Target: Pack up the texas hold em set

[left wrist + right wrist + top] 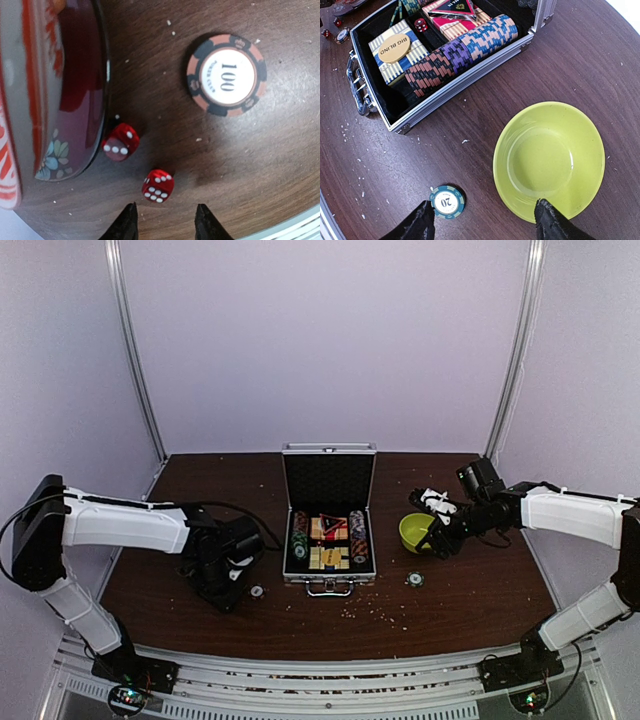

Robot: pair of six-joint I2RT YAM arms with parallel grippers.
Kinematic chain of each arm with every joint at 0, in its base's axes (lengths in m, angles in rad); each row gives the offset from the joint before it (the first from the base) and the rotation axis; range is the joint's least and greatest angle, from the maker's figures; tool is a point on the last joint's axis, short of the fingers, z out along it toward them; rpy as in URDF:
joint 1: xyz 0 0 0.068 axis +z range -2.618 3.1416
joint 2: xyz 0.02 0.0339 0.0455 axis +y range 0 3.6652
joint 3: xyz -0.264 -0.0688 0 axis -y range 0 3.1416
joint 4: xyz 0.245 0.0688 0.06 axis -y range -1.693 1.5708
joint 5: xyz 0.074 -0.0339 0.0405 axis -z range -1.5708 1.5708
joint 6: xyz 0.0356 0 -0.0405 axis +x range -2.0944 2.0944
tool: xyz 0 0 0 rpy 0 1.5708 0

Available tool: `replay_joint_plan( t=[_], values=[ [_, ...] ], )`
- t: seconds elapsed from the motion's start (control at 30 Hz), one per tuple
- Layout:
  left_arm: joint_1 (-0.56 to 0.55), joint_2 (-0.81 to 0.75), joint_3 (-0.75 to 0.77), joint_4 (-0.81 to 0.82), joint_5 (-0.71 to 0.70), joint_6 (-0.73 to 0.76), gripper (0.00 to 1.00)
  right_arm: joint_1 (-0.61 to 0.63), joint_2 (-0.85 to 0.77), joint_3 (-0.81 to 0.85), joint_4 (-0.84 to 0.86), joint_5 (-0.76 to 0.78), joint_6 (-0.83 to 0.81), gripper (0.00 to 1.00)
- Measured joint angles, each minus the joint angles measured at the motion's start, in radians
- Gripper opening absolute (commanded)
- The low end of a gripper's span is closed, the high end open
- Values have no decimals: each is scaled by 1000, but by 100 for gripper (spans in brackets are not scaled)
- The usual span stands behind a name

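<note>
The silver case [329,478] stands open mid-table, holding striped chip rows [460,52], card decks [405,62], a Big Blind button [395,48] and a red die [420,24]. My left gripper [166,220] is open over the table, with a red die [158,186] just ahead between its tips. A second die [120,142] lies against the red tin [75,90], and a 100 chip [226,75] lies farther on. My right gripper [485,225] is open, one finger beside a teal 20 chip [447,201], the other over the lime-green bowl [549,160].
The bowl [415,531] sits right of the case and the teal chip [414,579] lies in front of it. Crumbs are scattered on the brown table [450,610] before the case. The left arm [130,525] lies low across the left side.
</note>
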Motion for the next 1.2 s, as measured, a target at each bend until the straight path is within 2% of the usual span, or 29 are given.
replay_joint_plan(
  t=[0.33, 0.63, 0.93, 1.2],
  values=[
    [0, 61, 0, 68, 5, 57, 41, 0, 2, 0, -1, 0, -2, 69],
    [0, 62, -10, 90, 35, 84, 32, 0, 9, 0, -7, -1, -3, 69],
    [0, 62, -18, 94, 64, 89, 20, 2, 10, 0, -10, -1, -3, 69],
    [-7, 62, -5, 92, 74, 95, 16, 6, 13, 0, -13, -1, -3, 69]
  ],
)
